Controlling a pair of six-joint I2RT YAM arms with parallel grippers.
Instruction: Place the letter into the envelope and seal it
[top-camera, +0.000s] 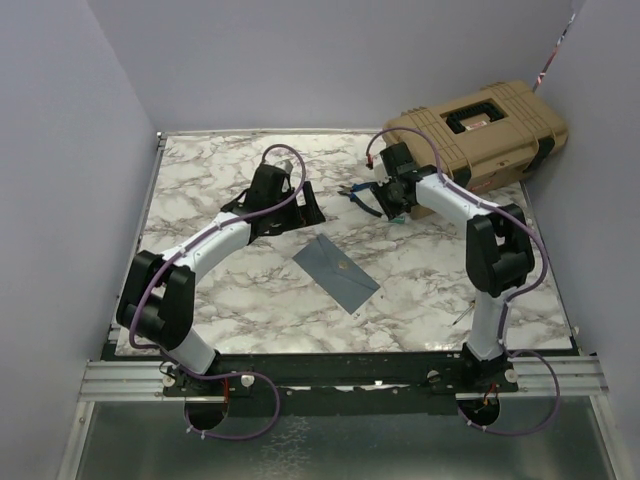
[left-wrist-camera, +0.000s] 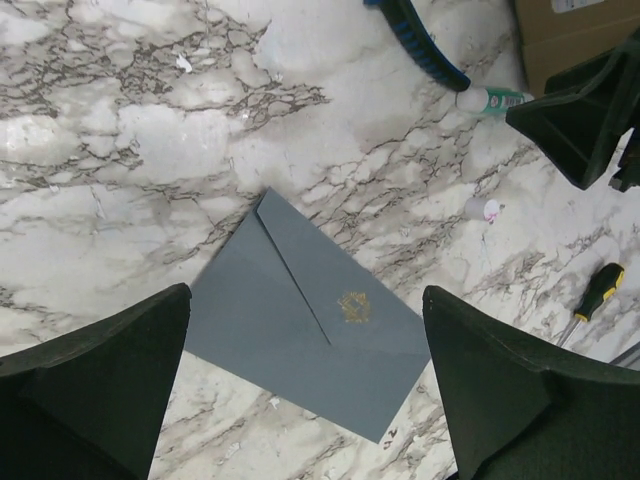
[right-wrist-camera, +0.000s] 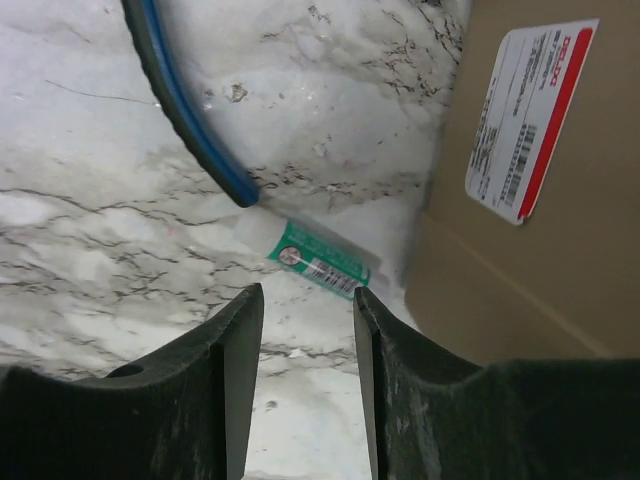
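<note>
The bench (top-camera: 200, 190) is white with grey lines, like marble. A grey-blue envelope (left-wrist-camera: 270, 330) lies flat on it, right under the left pincer (left-wrist-camera: 307, 300). It has a small gold mark on its face. A yellow and black screwdriver (left-wrist-camera: 598, 290) lies on the bench to the right of that pincer. A little white cap (left-wrist-camera: 482, 208) lies further ahead. A green and white tube (right-wrist-camera: 325, 262) lies just ahead of the right pincer (right-wrist-camera: 307, 300). One end touches a curved blue handle (right-wrist-camera: 180, 110). A big tan case (top-camera: 480, 135) sits close on the tube's right.
</note>
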